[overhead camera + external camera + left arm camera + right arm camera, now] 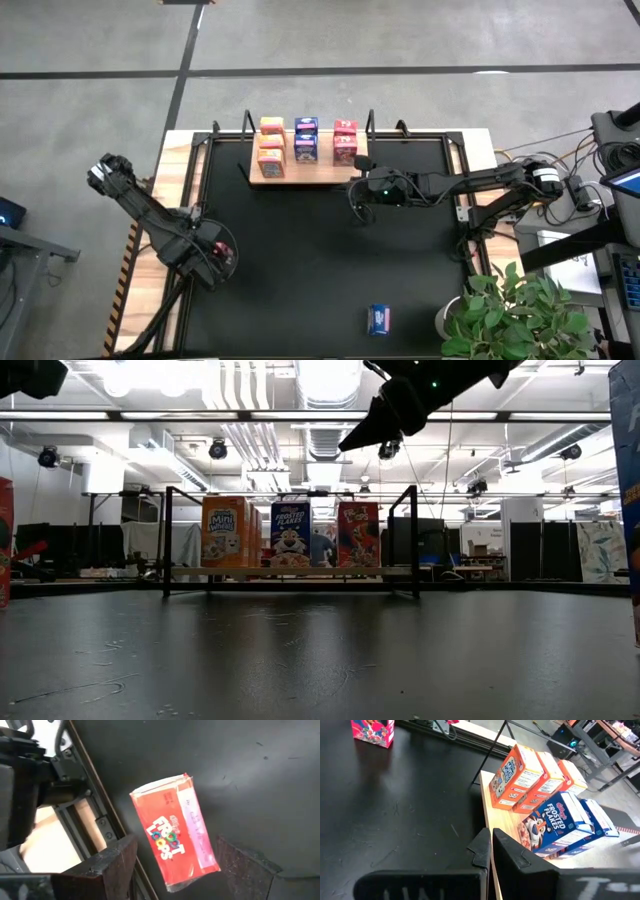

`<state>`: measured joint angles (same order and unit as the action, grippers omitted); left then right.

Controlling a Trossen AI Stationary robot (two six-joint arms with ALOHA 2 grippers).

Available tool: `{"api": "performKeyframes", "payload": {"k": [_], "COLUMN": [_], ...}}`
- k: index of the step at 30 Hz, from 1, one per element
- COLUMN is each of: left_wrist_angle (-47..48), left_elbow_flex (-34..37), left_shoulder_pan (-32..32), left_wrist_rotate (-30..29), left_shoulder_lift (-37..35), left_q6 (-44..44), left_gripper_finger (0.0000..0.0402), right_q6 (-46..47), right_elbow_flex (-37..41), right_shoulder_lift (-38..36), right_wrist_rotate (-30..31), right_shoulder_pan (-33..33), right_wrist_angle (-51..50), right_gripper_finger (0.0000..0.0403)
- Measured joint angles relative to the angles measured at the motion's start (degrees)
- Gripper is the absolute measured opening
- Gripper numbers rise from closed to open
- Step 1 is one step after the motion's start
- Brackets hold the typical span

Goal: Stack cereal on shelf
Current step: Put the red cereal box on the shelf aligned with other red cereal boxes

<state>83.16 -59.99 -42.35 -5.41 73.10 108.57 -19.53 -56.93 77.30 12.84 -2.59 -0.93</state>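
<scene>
The desk (330, 250) with its black mat is mostly bare through the middle, plenty of room to move there, with wood showing only along its left and right edges. At the far edge sits the shelf (300, 172), a light board with thin black posts at its ends. On it stand the orange boxes (271, 145) at the left, the blue boxes (306, 140) in the middle and the red boxes (345, 142) at the right, in three short rows; how many are in each row is hard to make out from above. The right arm reaches in from the right side, stretched level across the mat, and the right tool (358, 208) hangs just off the shelf's right front corner with its fingers pressed together, holding nothing. The left arm is folded low at the mat's left edge, and the left tool (222, 254) stands spread wide around a red box (176, 837) standing on the mat, the fingers apart from its sides. A lone blue box (379, 319) rests near the front edge, well apart from both arms.
</scene>
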Motion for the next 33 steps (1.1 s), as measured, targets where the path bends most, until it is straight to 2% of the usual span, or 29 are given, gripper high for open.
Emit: {"api": "performKeyframes", "payload": {"k": [8, 21, 27, 33], "left_wrist_angle": [-6.2, -6.6, -6.5, -7.7], "left_elbow_flex": [3.8, 4.2, 3.3, -0.5], "left_shoulder_pan": [0.0, 0.0, 0.0, 1.5], "left_wrist_rotate": [-1.6, -1.6, -1.7, -8.2], "left_shoulder_lift": [0.0, 0.3, 0.3, 0.3], "left_q6": [0.0, -0.2, -1.3, -9.8], "left_gripper_finger": [0.0243, 0.0172, 0.0161, 0.0160], "right_q6": [0.0, -0.2, -1.1, -2.3], "right_elbow_flex": [0.0, 0.0, 0.0, 0.0], "right_shoulder_lift": [0.0, 0.0, 0.0, -0.9], "right_wrist_rotate": [0.0, 0.0, 0.1, 0.2], "right_shoulder_pan": [0.0, 0.0, 0.0, 0.0], "right_wrist_angle": [0.0, 0.0, -0.5, -2.9], "right_gripper_finger": [0.0011, 0.0011, 0.0011, 0.0011]}}
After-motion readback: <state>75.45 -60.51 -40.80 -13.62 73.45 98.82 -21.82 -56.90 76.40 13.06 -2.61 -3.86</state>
